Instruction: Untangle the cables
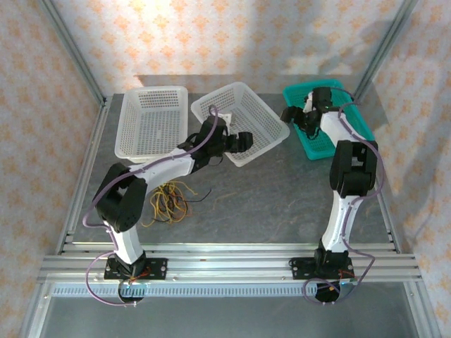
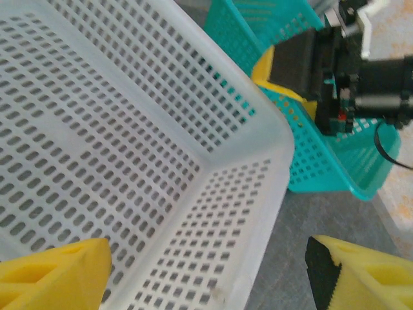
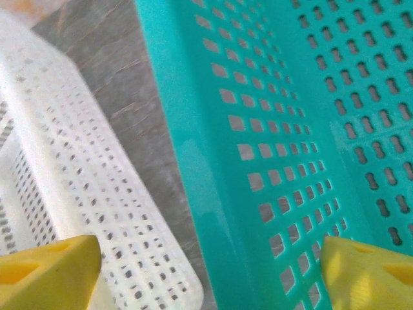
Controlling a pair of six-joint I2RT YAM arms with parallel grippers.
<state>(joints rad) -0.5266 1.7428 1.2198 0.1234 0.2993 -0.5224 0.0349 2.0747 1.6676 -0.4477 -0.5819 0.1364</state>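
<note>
Cables [image 1: 169, 201]: yellow, black and reddish tangle loose on the desk [image 1: 268, 197], by the left arm.
Left tool [image 1: 243, 141] gapes empty over the tilted white basket [image 1: 266, 108]; right tool [image 1: 296, 116] gapes empty over the teal basket [image 1: 310, 86]. Both well apart from the tangle.

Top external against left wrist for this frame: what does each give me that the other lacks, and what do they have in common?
Top external adds the tangled cables lying on the table, and the far-left white basket. Left wrist adds a close look at its own yellow fingers, spread open above the middle white basket, and the mesh of that basket's walls. Shared: the middle white basket, the teal basket and the right gripper over it.
</note>
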